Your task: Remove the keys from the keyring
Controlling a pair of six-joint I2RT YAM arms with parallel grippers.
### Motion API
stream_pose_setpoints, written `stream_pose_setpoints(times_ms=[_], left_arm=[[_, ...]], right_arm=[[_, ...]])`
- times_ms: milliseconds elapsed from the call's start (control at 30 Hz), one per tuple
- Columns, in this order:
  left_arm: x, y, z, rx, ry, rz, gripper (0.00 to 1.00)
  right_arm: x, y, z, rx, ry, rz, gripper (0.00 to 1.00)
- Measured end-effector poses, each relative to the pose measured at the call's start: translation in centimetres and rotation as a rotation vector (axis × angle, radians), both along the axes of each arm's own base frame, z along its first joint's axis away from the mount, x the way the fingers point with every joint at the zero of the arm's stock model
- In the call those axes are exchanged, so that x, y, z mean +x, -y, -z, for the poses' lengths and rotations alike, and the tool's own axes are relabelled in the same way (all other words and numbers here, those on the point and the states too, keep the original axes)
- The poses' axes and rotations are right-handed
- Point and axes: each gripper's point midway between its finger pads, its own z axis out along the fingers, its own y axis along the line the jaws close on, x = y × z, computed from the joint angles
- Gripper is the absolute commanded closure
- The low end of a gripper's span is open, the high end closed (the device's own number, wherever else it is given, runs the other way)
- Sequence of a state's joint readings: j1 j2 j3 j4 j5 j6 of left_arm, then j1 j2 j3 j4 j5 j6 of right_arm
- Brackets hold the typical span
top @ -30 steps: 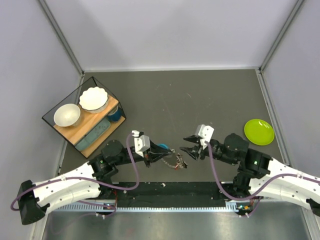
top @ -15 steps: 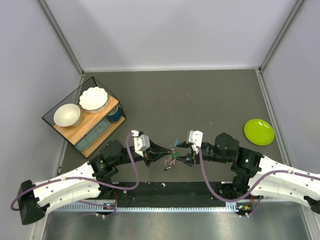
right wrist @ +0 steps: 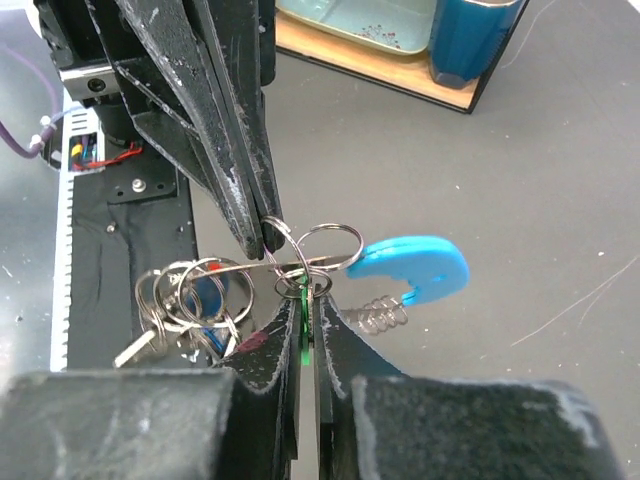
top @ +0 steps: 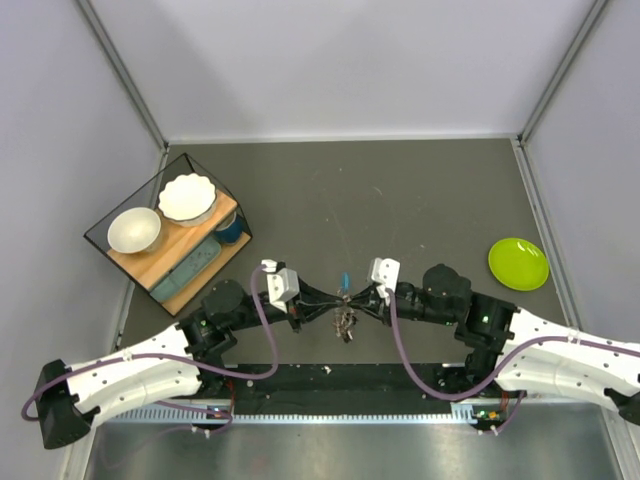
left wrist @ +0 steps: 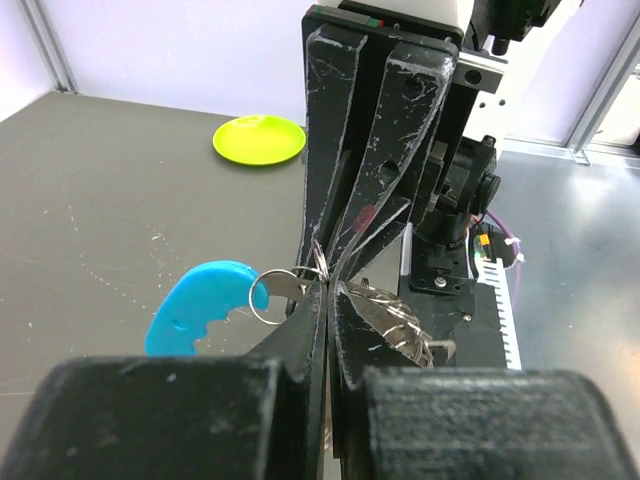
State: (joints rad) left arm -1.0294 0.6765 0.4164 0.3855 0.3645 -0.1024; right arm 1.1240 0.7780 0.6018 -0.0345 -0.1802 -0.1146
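Note:
The keyring is a cluster of thin silver loops held in the air between my two grippers. A cyan tag hangs from it, also seen in the left wrist view and from above. The keys with blue and red heads dangle below it. My left gripper is shut on a ring loop. My right gripper faces it tip to tip and is shut on a green key head at the rings. From above, the left gripper and right gripper nearly touch.
A lime-green plate lies at the right, also in the left wrist view. A black-framed box with two white bowls, a teal tray and a blue cup stands at the left. A small spring hangs under the cyan tag.
My right gripper moved left from open and apart to the key bunch and shut on it. The bunch stayed in about the same place between the two grippers. The left arm barely moved.

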Motion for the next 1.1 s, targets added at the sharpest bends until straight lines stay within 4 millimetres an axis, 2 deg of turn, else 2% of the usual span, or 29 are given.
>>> stream_pose_setpoints(times_ms=[433,1100], left_arm=[[0.5,-0.3,0.3,0.017,0.007,-0.036,1.0],[-0.5,0.1,1.6,0.07,0.007,0.033,1.0]], right_arm=[[0.8,1.8,-2.8,0.087,0.05,0.09,1.0],[1.2,1.7,-0.9,0.007,0.053,0.094,1.0]])
